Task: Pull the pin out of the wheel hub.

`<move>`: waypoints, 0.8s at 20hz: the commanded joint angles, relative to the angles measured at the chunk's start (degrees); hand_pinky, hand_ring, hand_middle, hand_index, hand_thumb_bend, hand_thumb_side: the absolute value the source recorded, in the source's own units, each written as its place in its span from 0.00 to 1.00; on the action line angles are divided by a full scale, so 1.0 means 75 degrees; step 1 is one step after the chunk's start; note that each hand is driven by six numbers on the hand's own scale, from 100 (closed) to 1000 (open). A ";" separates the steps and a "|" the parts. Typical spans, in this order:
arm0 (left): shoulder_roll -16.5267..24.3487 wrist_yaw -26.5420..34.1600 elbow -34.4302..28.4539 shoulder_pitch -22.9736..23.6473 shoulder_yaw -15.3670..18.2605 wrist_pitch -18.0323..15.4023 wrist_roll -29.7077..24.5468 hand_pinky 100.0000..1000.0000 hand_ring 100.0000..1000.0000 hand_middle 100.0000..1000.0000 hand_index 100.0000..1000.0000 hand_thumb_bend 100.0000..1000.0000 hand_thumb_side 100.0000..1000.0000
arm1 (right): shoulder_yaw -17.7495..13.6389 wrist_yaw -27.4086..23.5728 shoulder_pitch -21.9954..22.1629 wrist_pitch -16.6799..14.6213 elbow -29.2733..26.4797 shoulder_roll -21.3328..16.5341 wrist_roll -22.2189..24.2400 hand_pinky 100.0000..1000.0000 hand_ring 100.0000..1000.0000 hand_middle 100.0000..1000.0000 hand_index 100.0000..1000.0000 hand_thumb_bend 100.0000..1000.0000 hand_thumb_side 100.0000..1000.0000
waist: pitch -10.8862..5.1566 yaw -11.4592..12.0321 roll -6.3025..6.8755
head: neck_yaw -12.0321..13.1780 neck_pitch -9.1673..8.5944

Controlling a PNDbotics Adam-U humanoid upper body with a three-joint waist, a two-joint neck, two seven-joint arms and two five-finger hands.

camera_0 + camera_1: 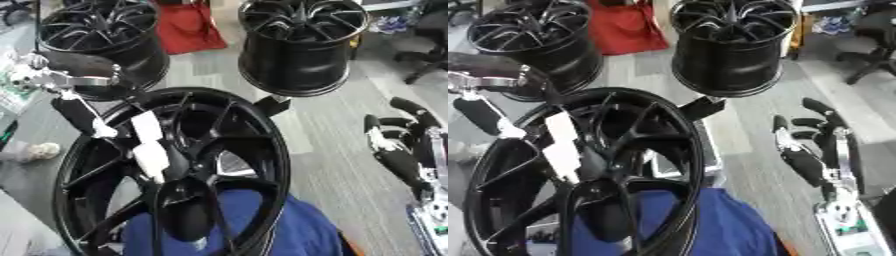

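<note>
Clearly the pull has not yet started. The large glossy black spoked wheel hub (175, 170) lies face up in the middle of the view, with a blue cloth-like mass (262, 225) behind its lower spokes. Against its centre, running from about 11 o'clock down to the boss, lie two white oblong pieces (149, 142), end to end. These I take to be the pin, or its handle (I cannot tell which, nor how deep it sits). It looks seated in the hub, so the extraction itself is left to do.

The robot's left hand (79, 112) comes in from 9 o'clock, black with a silver wrist. One dark finger with a white tip (103, 131) reaches down to just beside the upper white piece, at its 9 o'clock side. The fingers are not closed round it, but whether they touch it cannot be told; the spokes and the white parts run together there.

The right hand (811, 145) sits idle near 3 o'clock, well apart from the hub, its fingers relaxed and spread, holding nothing.

Two more black wheel rims (302, 45) stand on the grey floor at 12 o'clock, with a red bag (188, 27) between them.
</note>
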 commanded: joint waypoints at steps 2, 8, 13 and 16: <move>-0.0065 -0.0142 0.0183 -0.0219 -0.0036 -0.0783 -0.0678 0.66 0.68 0.74 0.86 0.29 0.34 | 0.0016 -0.0038 -0.0089 -0.0018 -0.0068 -0.0140 0.0032 0.53 0.65 0.78 0.79 0.25 0.17 | -0.0040 -0.0015 -0.0024 | -0.0006 -0.0018; -0.0217 -0.0225 0.0398 -0.0254 -0.0189 -0.0920 -0.0678 0.64 0.67 0.74 0.85 0.29 0.34 | 0.0020 -0.0043 -0.0099 -0.0022 -0.0062 -0.0140 0.0034 0.53 0.65 0.78 0.79 0.25 0.17 | -0.0028 -0.0038 -0.0016 | -0.0006 -0.0018; -0.0309 -0.0255 0.0582 -0.0199 -0.0420 -0.1165 -0.0678 0.57 0.57 0.70 0.84 0.24 0.30 | 0.0022 -0.0045 -0.0102 -0.0028 -0.0055 -0.0141 0.0038 0.53 0.65 0.78 0.79 0.25 0.17 | -0.0018 -0.0062 -0.0011 | 0.0017 -0.0018; -0.0315 -0.0242 0.0633 -0.0182 -0.0479 -0.1288 -0.0678 0.51 0.50 0.66 0.82 0.19 0.23 | 0.0021 -0.0045 -0.0105 -0.0029 -0.0053 -0.0141 0.0036 0.53 0.65 0.78 0.79 0.25 0.17 | -0.0016 -0.0067 -0.0011 | 0.0014 -0.0018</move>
